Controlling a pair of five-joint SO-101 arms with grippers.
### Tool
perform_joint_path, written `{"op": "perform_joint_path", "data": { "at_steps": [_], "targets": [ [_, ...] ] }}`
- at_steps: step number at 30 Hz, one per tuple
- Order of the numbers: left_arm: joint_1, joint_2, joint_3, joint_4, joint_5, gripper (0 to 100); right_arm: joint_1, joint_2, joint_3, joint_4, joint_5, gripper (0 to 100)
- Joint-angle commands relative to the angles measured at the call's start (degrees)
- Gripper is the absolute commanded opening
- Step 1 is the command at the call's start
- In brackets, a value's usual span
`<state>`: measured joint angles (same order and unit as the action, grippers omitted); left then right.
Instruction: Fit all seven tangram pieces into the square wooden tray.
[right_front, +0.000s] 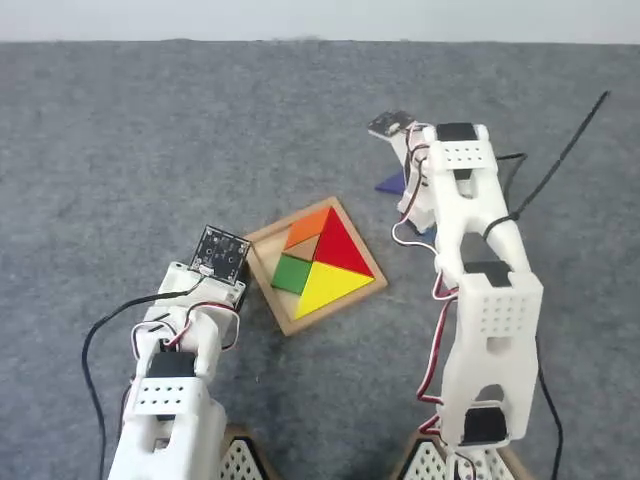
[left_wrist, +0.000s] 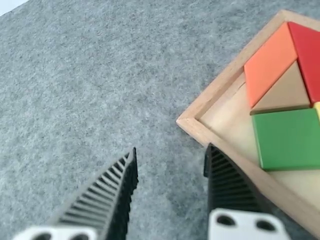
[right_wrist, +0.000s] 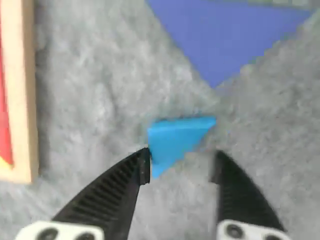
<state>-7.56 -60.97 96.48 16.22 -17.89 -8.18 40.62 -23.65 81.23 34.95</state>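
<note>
Right pincer (right_wrist: 181, 167) is gaping astride light-blue triangle (right_wrist: 177, 140), one corner touching a finger (right_wrist: 132, 175); left pincer (left_wrist: 171, 157) is gaping beside tray (left_wrist: 220, 82).

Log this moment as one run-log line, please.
tray: five pieces seated | left pincer: open, beside tray corner | right pincer: open over light blue triangle | dark blue triangle: on mat
</note>
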Motion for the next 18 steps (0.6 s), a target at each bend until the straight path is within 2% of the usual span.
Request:
{"op": "perform_joint_path", "data": {
  "at_steps": [1,11,15,18],
  "targets": [
    [0.1,-1.3,-0.5,0.3,0.4,20,-0.8,0.7,-3.1,-2.5,-2.6,31.7],
    [0.1,-1.3,-0.5,0.3,0.4,20,-1.2,1.5,-3.2,-2.6,-18.7,31.5],
    [0.1,-1.3,-0.5,0.4,0.4,20,-1.4,1.6,-3.2,-2.3,-19.8,20.6],
    [0.1,-1.3,-0.5,0.4,0.4,20,-1.3,1.7,-3.2,-2.8,-24.5,13.5]
  ]
}}
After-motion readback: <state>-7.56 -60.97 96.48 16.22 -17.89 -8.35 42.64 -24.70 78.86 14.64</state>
